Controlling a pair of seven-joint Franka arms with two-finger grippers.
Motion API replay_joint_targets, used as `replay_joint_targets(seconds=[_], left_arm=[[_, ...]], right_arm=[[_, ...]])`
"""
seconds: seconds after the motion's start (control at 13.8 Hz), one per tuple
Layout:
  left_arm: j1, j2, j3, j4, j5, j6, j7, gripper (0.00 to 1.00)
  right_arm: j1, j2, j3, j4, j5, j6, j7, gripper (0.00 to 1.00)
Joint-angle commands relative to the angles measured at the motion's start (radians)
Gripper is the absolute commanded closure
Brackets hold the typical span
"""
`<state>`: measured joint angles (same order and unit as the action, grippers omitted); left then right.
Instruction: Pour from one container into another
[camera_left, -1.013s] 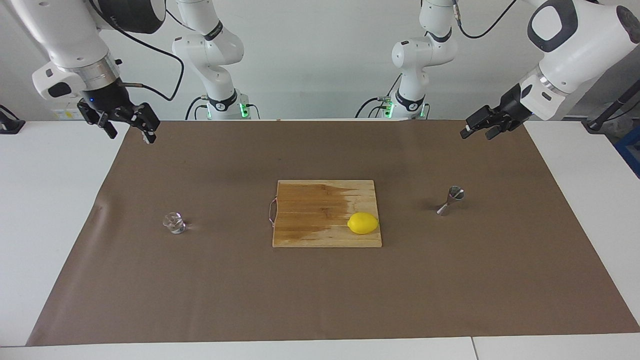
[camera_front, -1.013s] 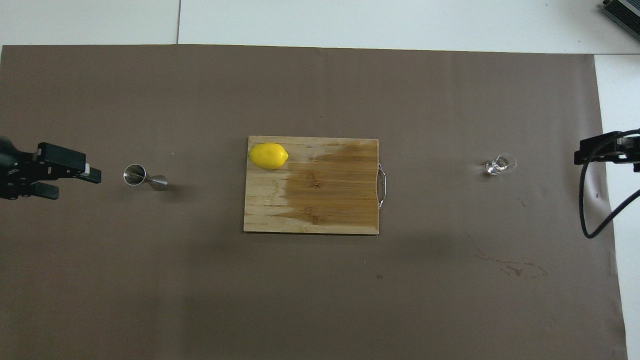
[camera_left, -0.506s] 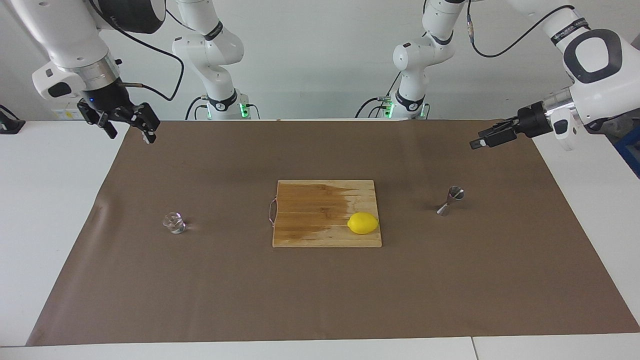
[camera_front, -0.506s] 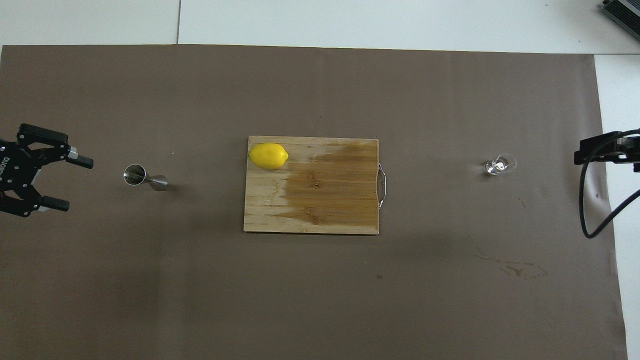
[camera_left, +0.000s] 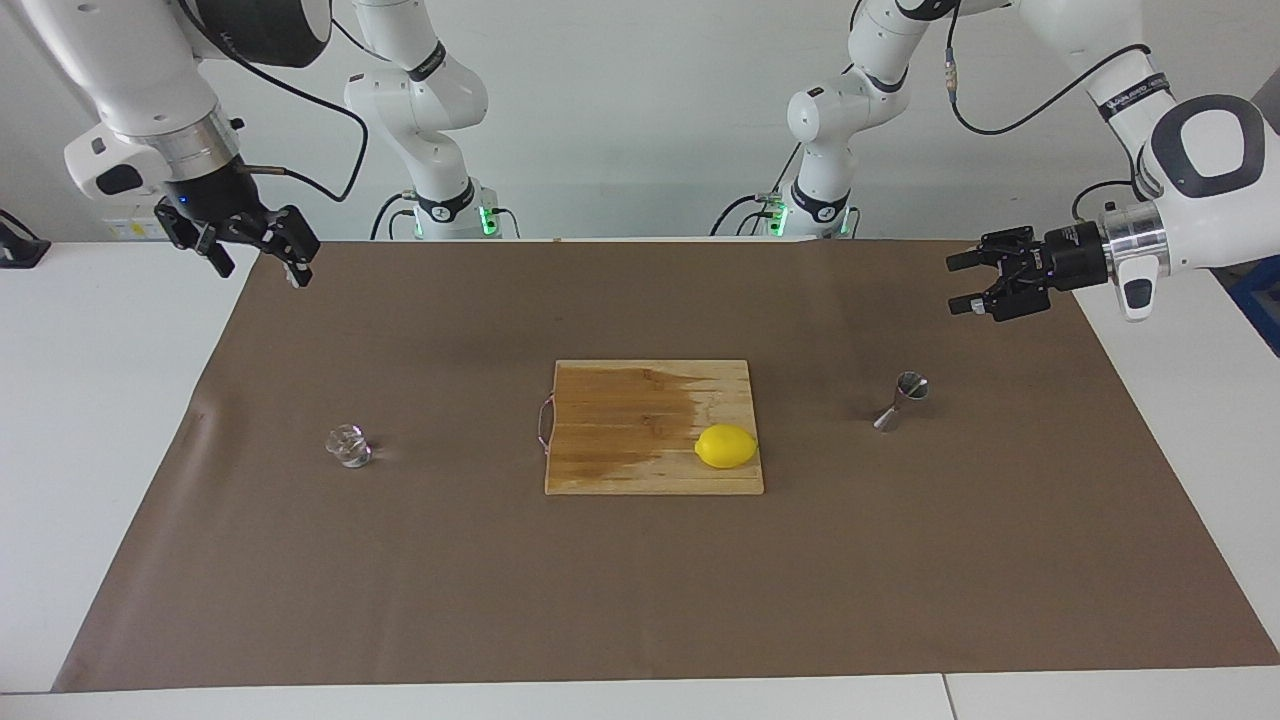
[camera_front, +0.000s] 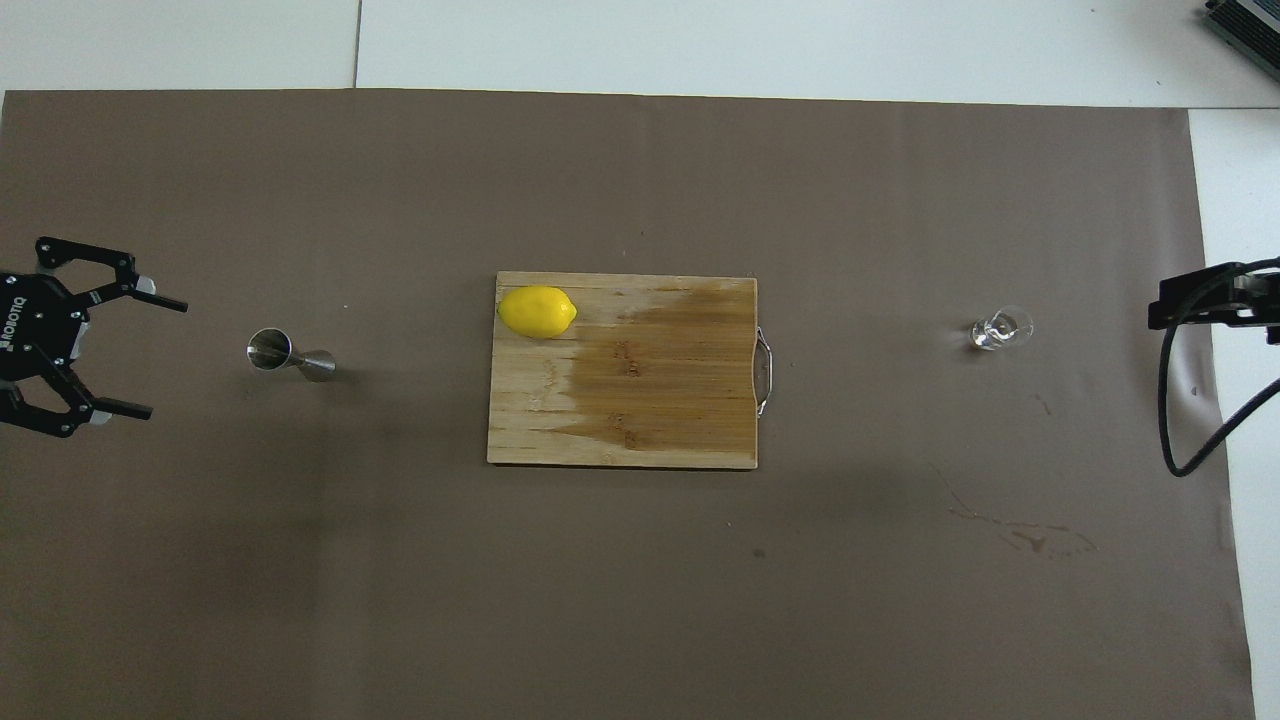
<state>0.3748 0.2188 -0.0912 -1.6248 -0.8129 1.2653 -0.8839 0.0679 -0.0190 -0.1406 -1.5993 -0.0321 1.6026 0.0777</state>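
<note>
**Left gripper turned toward the jigger**

We took the wooden cutting board (camera_left: 653, 427) as our landmark. During the last second the left gripper (camera_left: 962, 283) lowered and rolled at the wrist, so that its two fingers now lay level and pointed toward the board. They were spread wide and held nothing. It hung over the brown mat (camera_left: 640, 600) at the left arm's end, near the steel jigger (camera_left: 903, 399) but apart from it.

The jigger stood upright between the board and that gripper. The small glass cup (camera_left: 349, 446) stood on the board's handle side, toward the right arm's end, untouched. A lemon (camera_left: 726, 446) rested on the board's corner.

The right gripper (camera_left: 258, 256) did not move; it waited, open and empty, above the mat's side edge.

We judged that the left arm was preparing to grasp the jigger from the side. Pouring had not yet begun.
</note>
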Motion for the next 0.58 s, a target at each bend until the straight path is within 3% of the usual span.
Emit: replay_joint_targets(seconds=[0.0,0.51], left_arm=[[0.061,0.083,-0.030,0.034,-0.063,-0.053,-0.067,0.00],[0.288,0.263,-0.232,0.051,-0.182,-0.084,-0.072,0.00]], right_arm=[[-0.011,-0.022,0.009,-0.024,0.026,-0.006,0.007,0.00],[-0.013,-0.022,0.009,-0.022,0.026,-0.006,0.007,0.00]])
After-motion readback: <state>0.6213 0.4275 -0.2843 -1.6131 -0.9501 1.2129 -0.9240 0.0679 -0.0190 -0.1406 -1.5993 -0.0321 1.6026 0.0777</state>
